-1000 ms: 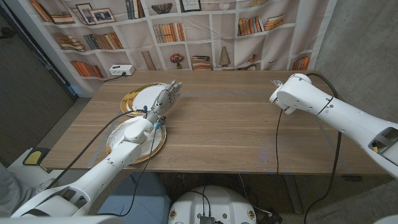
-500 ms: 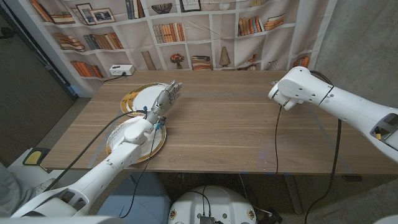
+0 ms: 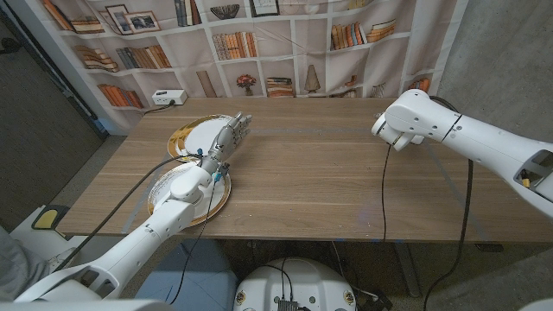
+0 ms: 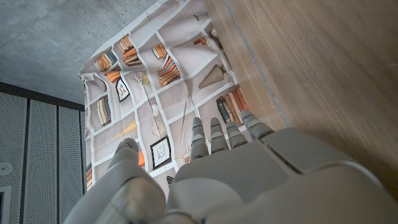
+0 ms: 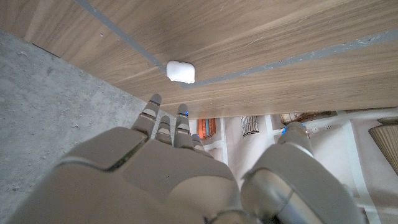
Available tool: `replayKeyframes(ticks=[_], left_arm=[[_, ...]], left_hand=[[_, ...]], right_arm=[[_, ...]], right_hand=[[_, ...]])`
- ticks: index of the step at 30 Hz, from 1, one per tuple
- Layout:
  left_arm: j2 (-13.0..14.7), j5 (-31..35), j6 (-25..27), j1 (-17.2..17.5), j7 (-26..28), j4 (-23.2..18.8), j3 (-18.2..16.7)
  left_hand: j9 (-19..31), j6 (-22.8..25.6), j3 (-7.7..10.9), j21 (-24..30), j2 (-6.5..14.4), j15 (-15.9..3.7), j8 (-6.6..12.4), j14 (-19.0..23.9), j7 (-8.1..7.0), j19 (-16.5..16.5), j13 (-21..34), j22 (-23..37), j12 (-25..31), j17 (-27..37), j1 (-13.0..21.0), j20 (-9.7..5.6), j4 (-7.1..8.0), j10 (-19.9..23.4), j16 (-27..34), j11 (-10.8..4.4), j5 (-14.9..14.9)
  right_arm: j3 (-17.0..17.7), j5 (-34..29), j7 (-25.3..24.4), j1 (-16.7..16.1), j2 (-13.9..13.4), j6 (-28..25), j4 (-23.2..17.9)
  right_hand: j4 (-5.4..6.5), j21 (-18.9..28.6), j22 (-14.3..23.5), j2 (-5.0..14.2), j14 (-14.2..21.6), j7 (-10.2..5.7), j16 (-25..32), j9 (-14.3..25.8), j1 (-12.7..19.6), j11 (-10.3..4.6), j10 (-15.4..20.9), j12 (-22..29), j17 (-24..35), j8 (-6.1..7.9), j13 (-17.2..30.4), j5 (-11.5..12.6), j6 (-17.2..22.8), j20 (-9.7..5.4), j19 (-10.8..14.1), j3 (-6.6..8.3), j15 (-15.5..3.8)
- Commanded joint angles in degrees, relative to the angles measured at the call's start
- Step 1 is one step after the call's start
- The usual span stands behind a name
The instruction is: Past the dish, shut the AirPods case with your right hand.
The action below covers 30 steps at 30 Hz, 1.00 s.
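The white AirPods case [image 5: 181, 71] lies on the wood near the table's far edge, a short way beyond the fingertips of my right hand [image 5: 180, 168]. I cannot tell how its lid stands. That hand holds nothing, with its fingers stretched out and its thumb apart. In the head view my right hand [image 3: 386, 130] hangs over the table's far right, mostly hidden behind its own wrist. My left hand [image 3: 226, 140] reaches out with straight fingers over the edge of the far dish [image 3: 186, 131] and holds nothing; its palm [image 4: 249, 180] also shows in the left wrist view.
A second gold-rimmed dish [image 3: 164, 186] sits under my left forearm near the front left. A bookshelf-print curtain [image 3: 285, 43] hangs behind the table. A white power strip [image 3: 168, 98] lies at the far left corner. Bare wood [image 3: 302, 173] spans the middle.
My right hand has stayed about in place, its wrist turning. The left arm and the dishes have not moved.
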Motion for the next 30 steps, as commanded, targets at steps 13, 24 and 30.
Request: replayKeyframes(ticks=[13, 24, 30], left_arm=[[0.58, 0.40, 0.17, 1.16, 0.56, -1.70, 0.03], [0.75, 0.06, -0.29, 1.94, 0.41, -2.65, -0.16], [0.97, 0.16, -0.22, 2.50, 0.93, -3.31, -0.32]], left_hand=[[0.20, 0.39, 0.15, -0.28, -0.02, -0.27, -0.10, 0.27, 0.05, -0.22, 0.30, 0.22, 0.04, 0.18, 0.11, -0.11, -0.41, 0.20, -0.10, -0.01, -0.15], [0.20, 0.58, 0.15, -0.31, 0.02, -0.25, -0.06, 0.24, 0.05, -0.31, 0.30, 0.23, 0.03, 0.19, 0.03, -0.11, -0.46, 0.24, -0.11, -0.12, -0.16], [0.20, 0.68, 0.14, -0.31, 0.02, -0.26, -0.04, 0.23, -0.04, -0.30, 0.30, 0.23, 0.01, 0.19, 0.00, -0.16, -0.49, 0.24, -0.12, -0.10, -0.16]], right_arm=[[-0.42, 4.46, -0.23, 1.71, -0.94, -0.02, 3.61], [-6.98, 7.66, -0.23, 8.12, -2.02, -0.02, 4.19], [-8.18, 9.39, -0.23, 9.98, -1.84, -0.02, 5.42]], right_hand=[[-0.03, 0.24, 0.12, 0.71, 1.04, 0.60, 0.36, 0.12, 0.53, -0.11, 1.06, 0.27, 0.25, 0.31, 0.27, 0.30, -0.91, -0.27, 0.77, 0.21, -0.44], [0.08, 0.74, 0.13, 0.62, 7.14, 1.61, 2.25, 0.14, 0.30, -0.12, 4.75, 1.13, 0.46, 0.66, 0.41, 0.28, -0.66, -0.37, 3.40, -0.25, -1.82], [0.28, 0.50, 0.14, 0.60, 5.77, 1.69, 1.57, 0.14, -0.08, -0.06, 4.78, 0.99, 0.57, 0.51, 0.45, 0.26, -1.08, -0.34, 3.23, -0.47, -1.14]])
